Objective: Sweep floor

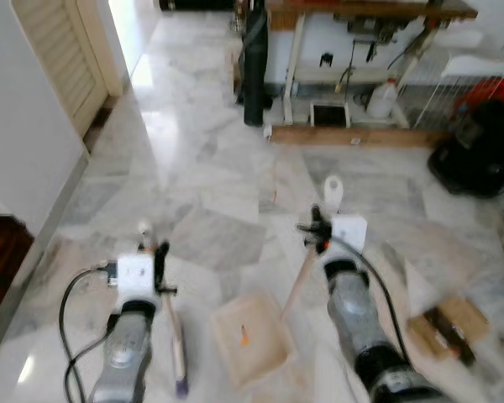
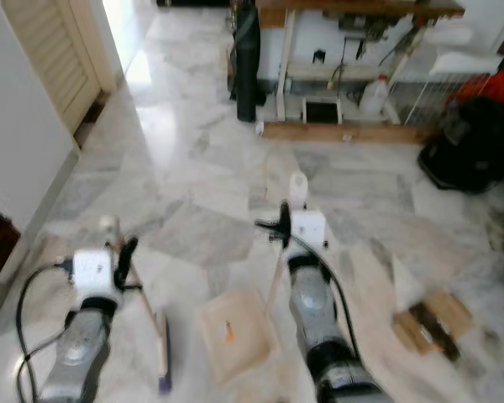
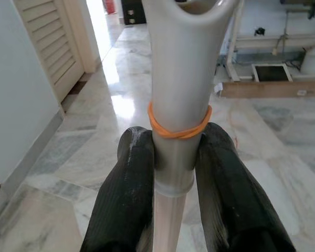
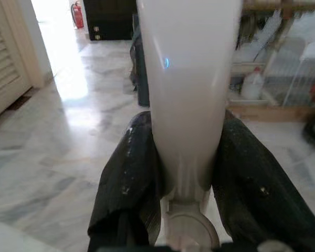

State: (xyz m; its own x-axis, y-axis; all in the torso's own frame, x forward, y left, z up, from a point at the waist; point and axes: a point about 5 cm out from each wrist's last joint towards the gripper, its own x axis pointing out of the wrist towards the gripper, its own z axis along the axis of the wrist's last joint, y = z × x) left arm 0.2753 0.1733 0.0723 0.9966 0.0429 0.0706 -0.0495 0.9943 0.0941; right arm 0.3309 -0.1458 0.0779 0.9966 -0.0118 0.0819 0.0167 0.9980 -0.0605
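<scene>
While both silver arms reach forward over the marble floor point(image 1: 202, 168), each tool pinches a handle. The left tool point(image 3: 174, 173) has its two black fingers point(image 3: 128, 194) pressed against a pale grey broom handle point(image 3: 177, 79), just below an orange rubber band point(image 3: 179, 130) wrapped around it. In the head views this handle point(image 1: 175, 336) runs down and back toward the robot, ending in a purple tip low in the frame.

The right tool point(image 4: 186, 173) is closed on a thick white handle point(image 4: 188, 79), one finger point(image 4: 128, 178) touching it on each side. From the head camera that handle's rounded top point(image 1: 333, 190) stands just above the right wrist, and a thin wooden stick point(image 1: 301, 281) slants down from it to a beige dustpan point(image 1: 250, 336) lying flat on the floor between the two arms. A small orange scrap point(image 1: 244, 337) lies in the pan.

Near the right arm, a brown piece of cardboard point(image 1: 447, 326) lies on the floor. Farther ahead stand a wooden tabletop point(image 1: 370, 10) on white legs, a dark rolled mat point(image 1: 254, 63), a white jug point(image 1: 381, 99) and a black bag point(image 1: 479, 151). A louvred door point(image 1: 63, 59) stands on the left.
</scene>
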